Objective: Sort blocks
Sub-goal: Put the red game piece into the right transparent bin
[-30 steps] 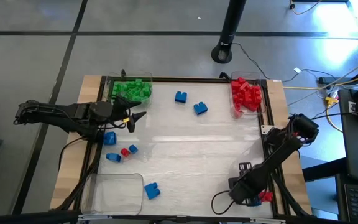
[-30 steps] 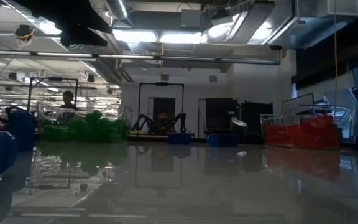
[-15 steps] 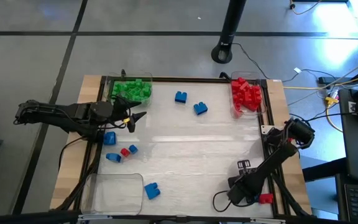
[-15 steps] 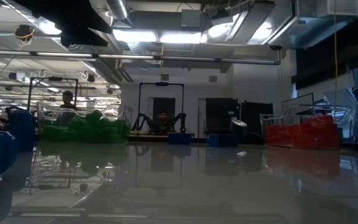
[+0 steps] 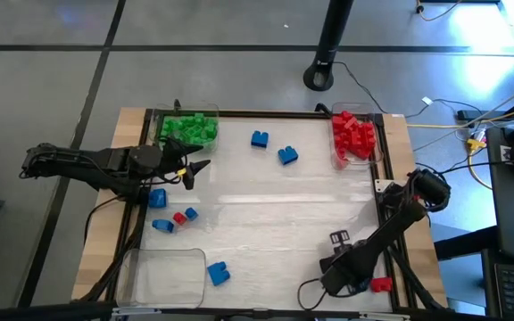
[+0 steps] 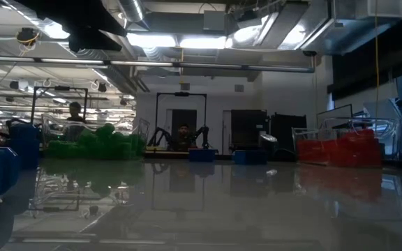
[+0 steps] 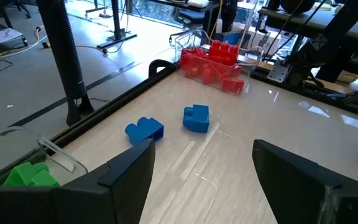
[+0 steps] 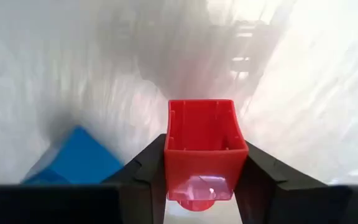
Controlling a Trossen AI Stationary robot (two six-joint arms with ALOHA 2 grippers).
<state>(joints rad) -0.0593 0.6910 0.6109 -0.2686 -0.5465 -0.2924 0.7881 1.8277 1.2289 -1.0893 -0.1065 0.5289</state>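
Glossy white bench (image 5: 266, 223): right pincer (image 8: 201, 180) clamps a red block (image 8: 201, 152) by its flat sides; light, rigid, slick plastic. Left pincer (image 7: 197, 168) waits wide.

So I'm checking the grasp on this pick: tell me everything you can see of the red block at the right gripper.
The red block is a small glossy plastic brick, seen from its hollow underside, one round stud showing at the end nearest the wrist camera. It sits squarely between the right gripper's jaws, both dark fingers pressing its side walls. A blue block lies beside it, over the pale table. From above, the gripper works at the table's near right corner.
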